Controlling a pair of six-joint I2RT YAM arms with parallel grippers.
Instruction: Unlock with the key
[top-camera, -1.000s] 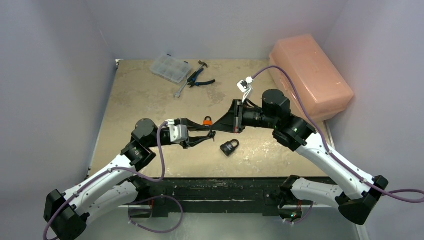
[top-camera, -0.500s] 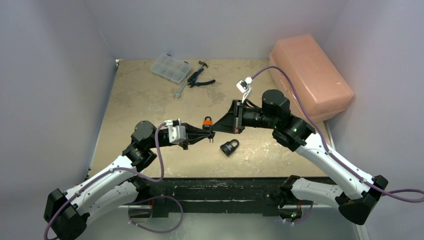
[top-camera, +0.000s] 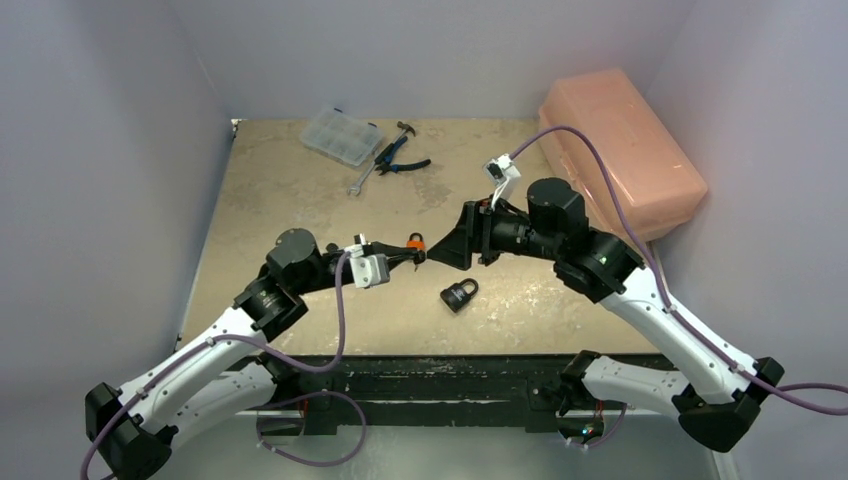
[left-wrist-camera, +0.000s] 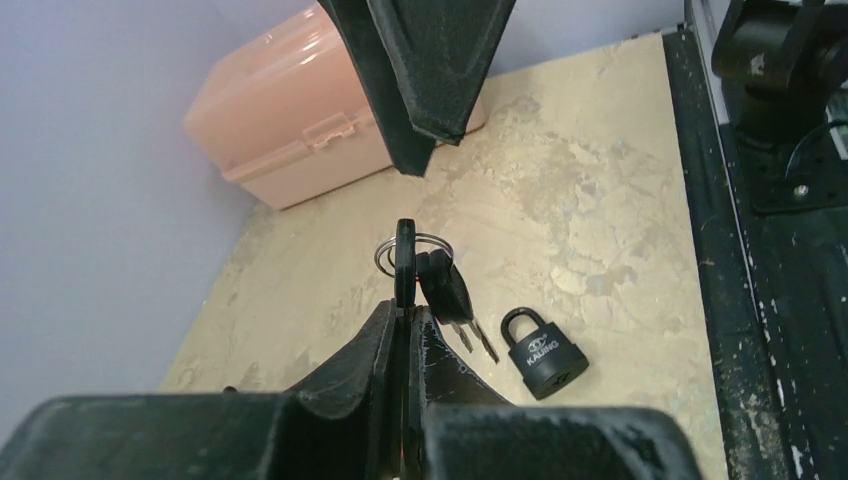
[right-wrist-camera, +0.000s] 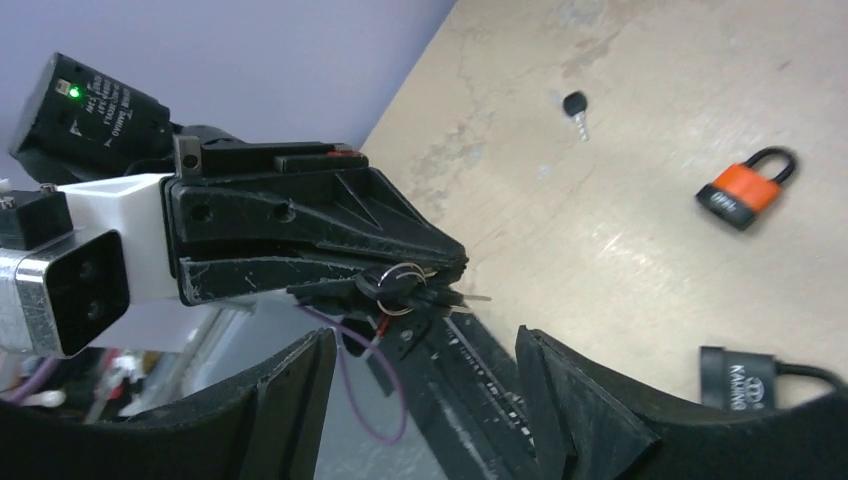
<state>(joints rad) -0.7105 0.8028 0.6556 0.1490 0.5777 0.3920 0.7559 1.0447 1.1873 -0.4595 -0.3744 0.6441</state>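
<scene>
Two locks sit on the table, neither keyed: black padlock, orange padlock. My left gripper is clamped on the key bunch, held aloft. Right gripper jaws are apart, just beside it. Insertion and turn not yet done.

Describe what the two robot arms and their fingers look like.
Both the left arm and right arm have white shells, black joints and a purple cable. The wedge-shaped black fingers look scuffed. A green light glows on the left wrist's black module.

Pink bin, clear organizer, pliers and wrench
</scene>
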